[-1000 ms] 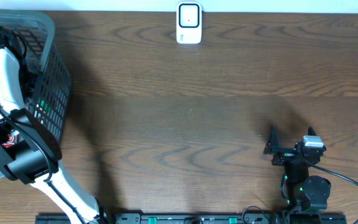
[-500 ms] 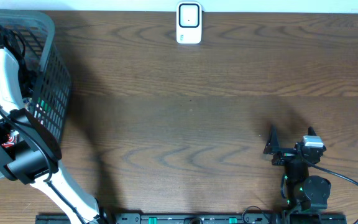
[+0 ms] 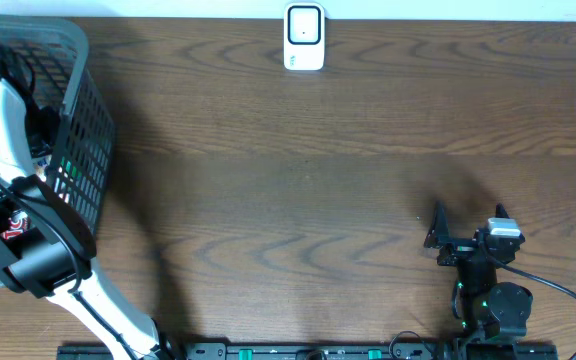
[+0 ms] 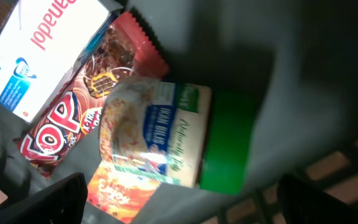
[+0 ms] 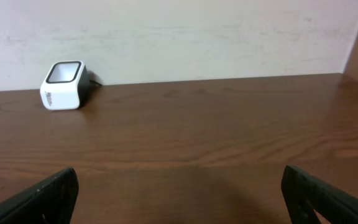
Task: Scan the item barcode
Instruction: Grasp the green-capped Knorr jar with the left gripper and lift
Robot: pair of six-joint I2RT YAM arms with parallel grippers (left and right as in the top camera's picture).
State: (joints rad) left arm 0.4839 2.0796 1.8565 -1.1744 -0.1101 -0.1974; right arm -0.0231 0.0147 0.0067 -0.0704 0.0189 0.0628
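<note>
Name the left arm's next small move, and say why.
Probably lower the open left claw straight down around the green-lidded plastic jar. The jar lies on its side, centred under the claw, atop red snack packets in the grey mesh basket, and nothing is held yet for scanning.

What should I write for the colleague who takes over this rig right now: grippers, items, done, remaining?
Left gripper: open, empty, inside the grey plastic mesh basket, pointing at a clear jar with a green lid.
Right gripper: open, empty, low over the brown wooden table, facing the small white barcode scanner at the far edge.
Items: the jar lies on its side, partly over a red snack packet, next to a white cardboard box, all in the basket.
Done: nothing grasped or scanned.
Left: grasp one item, probably the jar, and show its barcode to the scanner.
</note>
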